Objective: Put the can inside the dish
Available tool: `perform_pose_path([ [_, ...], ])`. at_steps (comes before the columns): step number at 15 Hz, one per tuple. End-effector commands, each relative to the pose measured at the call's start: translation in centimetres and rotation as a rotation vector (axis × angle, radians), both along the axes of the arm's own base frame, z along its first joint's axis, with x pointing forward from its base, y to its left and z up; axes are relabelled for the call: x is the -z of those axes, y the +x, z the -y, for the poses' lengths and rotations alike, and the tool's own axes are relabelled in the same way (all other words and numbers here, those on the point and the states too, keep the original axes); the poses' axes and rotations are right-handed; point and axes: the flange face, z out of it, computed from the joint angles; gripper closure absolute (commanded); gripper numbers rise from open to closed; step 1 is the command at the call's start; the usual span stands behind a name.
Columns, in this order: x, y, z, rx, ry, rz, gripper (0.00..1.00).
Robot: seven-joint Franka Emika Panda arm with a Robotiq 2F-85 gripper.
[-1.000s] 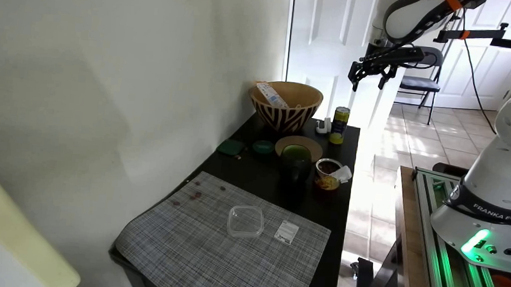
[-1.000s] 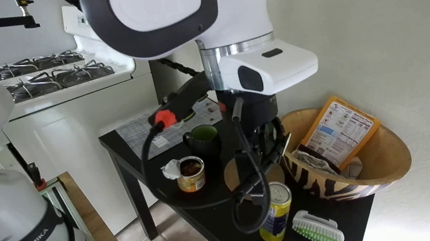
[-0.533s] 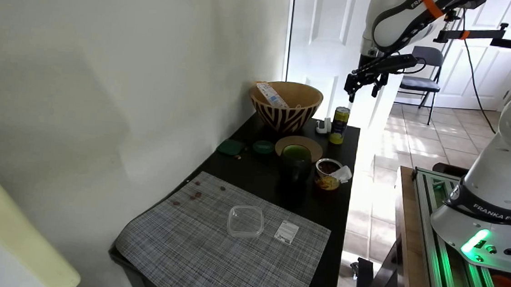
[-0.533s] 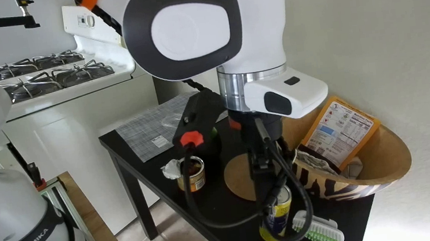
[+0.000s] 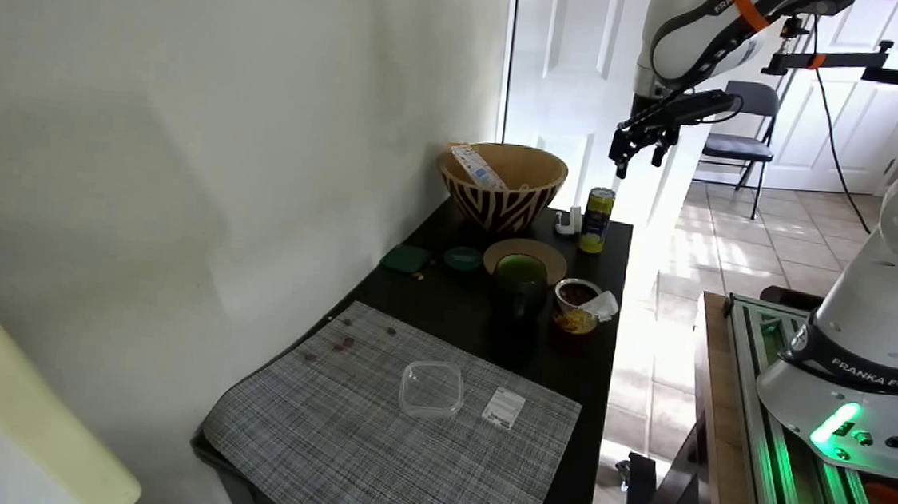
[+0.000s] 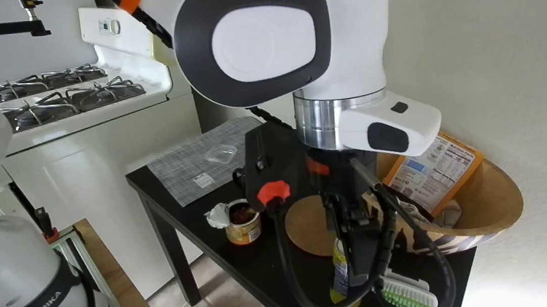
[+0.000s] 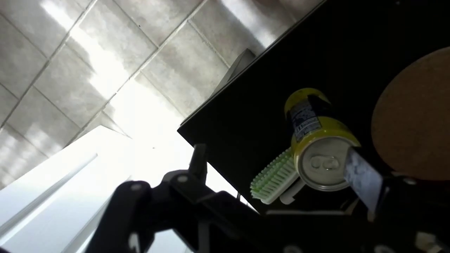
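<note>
The can (image 5: 596, 219) is yellow with a dark label and stands upright near the table's far corner. It is partly hidden behind my gripper in an exterior view (image 6: 339, 271). In the wrist view the can's silver top (image 7: 321, 163) shows between my fingers, close to the right finger, which overlaps its edge. My gripper (image 5: 638, 165) is open and empty, above the can and slightly to one side of it. Both fingers spread wide in the wrist view (image 7: 277, 165). The dish (image 5: 500, 208) is a large tan bowl with dark stripes; it also shows in an exterior view (image 6: 492, 201), holding an orange package.
A white brush with green bristles (image 7: 274, 179) lies right beside the can. A round brown mat (image 5: 533, 251), a dark mug (image 5: 519, 294) and an opened food tin (image 5: 574, 318) stand nearby. The wall is behind the dish. The table edge (image 7: 228, 82) is close to the can.
My gripper has come down toward the can and shifted sideways, now covering more of it in an exterior view. The fingers stay open. The can and dish have not moved.
</note>
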Motion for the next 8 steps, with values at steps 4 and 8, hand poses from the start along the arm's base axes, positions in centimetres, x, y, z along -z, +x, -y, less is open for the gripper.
perform_pose_path([
  [4,0.3,0.9,-0.1,-0.184,0.043,0.105,0.0],
  [8,0.7,1.4,-0.3,-0.25,0.104,0.155,0.0],
])
